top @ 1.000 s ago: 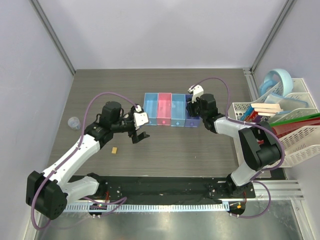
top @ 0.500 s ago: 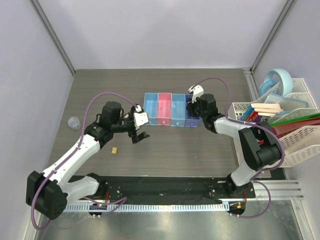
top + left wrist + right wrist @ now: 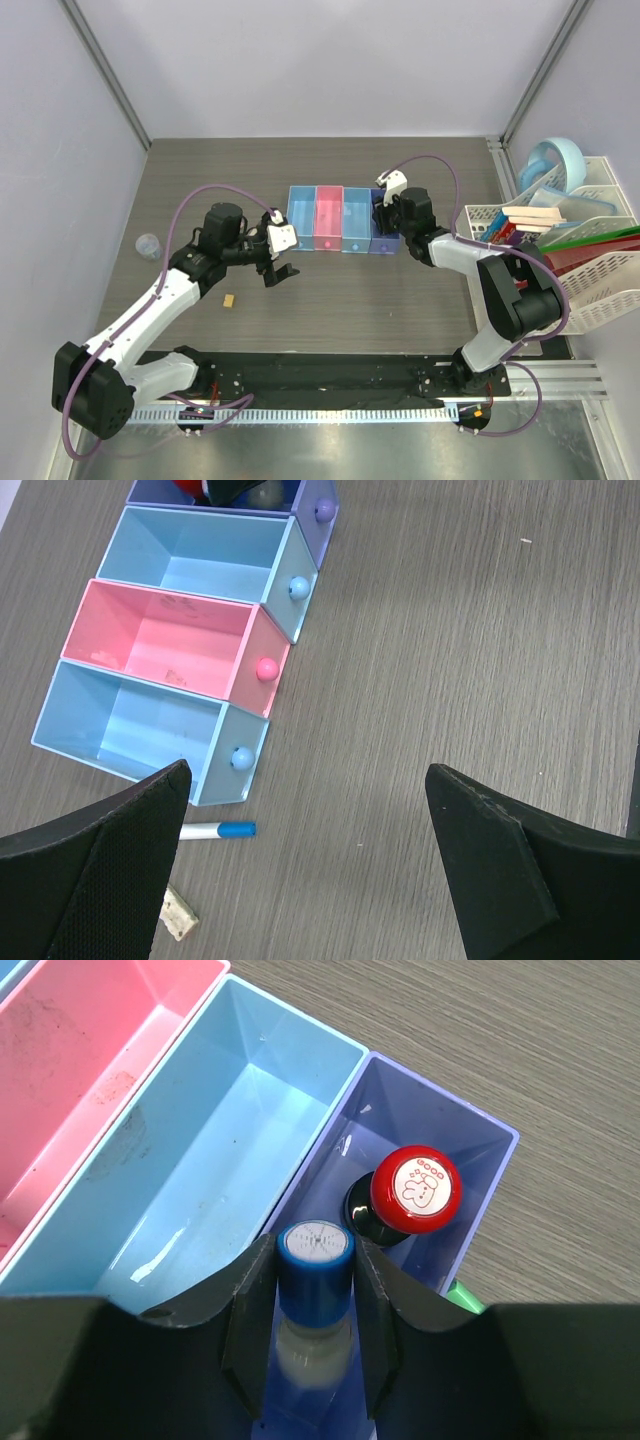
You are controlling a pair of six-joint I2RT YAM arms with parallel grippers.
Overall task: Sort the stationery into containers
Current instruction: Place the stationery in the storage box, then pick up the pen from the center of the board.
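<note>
The left arm [image 3: 150, 308] and right arm [image 3: 460, 255] wear white shells between black joint housings, on black bases. A purple cable [image 3: 222, 187] loops along each. Each wrist carries a small white block [image 3: 283, 237]. The left gripper [image 3: 308, 770] has matte black wedge fingers [image 3: 90, 880], one face finely mesh-textured.

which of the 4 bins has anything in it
The darker blue end bin: the red-capped bottle stands in it. The pink bin and both light blue bins look empty.

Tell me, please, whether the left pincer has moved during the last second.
No. The left pincer sits where it was, just left of the light blue end bin.
</note>
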